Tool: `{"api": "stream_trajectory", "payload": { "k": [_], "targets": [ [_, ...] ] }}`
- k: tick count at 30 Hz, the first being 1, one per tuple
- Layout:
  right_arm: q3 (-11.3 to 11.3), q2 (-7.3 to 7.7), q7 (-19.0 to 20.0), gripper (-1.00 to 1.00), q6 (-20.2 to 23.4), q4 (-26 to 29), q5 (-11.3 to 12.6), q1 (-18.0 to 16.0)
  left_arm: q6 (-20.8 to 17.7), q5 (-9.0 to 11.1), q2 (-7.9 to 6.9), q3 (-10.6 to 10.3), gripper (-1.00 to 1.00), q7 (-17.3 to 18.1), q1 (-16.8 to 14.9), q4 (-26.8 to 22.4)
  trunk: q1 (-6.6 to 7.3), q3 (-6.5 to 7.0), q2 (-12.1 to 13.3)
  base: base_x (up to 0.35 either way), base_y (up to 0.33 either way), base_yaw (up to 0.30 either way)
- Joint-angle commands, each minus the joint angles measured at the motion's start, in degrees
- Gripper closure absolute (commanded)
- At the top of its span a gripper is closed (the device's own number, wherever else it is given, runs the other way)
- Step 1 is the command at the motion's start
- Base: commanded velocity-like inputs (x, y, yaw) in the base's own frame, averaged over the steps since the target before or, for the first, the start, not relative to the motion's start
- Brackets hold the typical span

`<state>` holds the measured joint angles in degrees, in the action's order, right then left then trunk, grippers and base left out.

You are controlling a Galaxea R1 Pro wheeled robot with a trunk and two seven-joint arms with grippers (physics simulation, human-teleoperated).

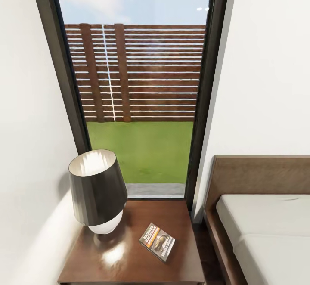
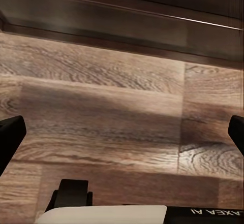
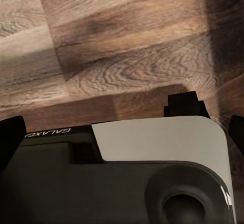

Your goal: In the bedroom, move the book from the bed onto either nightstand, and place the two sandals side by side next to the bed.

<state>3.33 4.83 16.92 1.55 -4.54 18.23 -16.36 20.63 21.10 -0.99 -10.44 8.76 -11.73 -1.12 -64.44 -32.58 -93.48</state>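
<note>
Looking forward and down, the head view is taking in a corner of the bedroom: a tall dark-framed window (image 1: 133,104) is standing between white walls, with grass and a slatted fence (image 1: 137,72) showing through it. The bed (image 1: 262,229) is lying at the right, its pale mattress sitting inside a dark brown frame with the headboard against the wall. The nightstand (image 1: 129,259) is standing just beside the bed, under the window, and its glossy tabletop is reflecting light. A lamp (image 1: 98,190) with a dark shade and a white base is resting on the left part of that tabletop. The book (image 1: 157,242) is lying flat on the nightstand, to the right of the lamp and apart from it, with its orange band turned at an angle.

In the left wrist view the left fingers (image 2: 10,137) are showing as dark tips at either edge of the frame, spread wide with nothing between them, above the wood-plank floor (image 2: 112,112). In the right wrist view the right fingers (image 3: 11,132) are likewise standing wide apart and holding nothing, hanging above part of the robot's own body (image 3: 152,148).
</note>
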Motion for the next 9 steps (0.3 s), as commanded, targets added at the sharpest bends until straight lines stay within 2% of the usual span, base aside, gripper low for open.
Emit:
{"api": "stream_trajectory", "payload": {
  "k": [1,9],
  "targets": [
    [0.36,0.02,0.28,-1.00,0.12,-0.12,0.61,-0.07,0.14,0.61,0.00,-0.37,-1.00,0.29,-0.04,0.07,0.01,-0.06,-0.03,0.000,0.000,0.000],
    [0.37,0.00,0.29,-1.00,0.12,-0.10,0.65,-0.07,0.15,0.61,-0.01,-0.36,-1.00,0.29,0.01,0.07,0.01,-0.06,-0.03,0.000,0.000,0.000]
  ]
}}
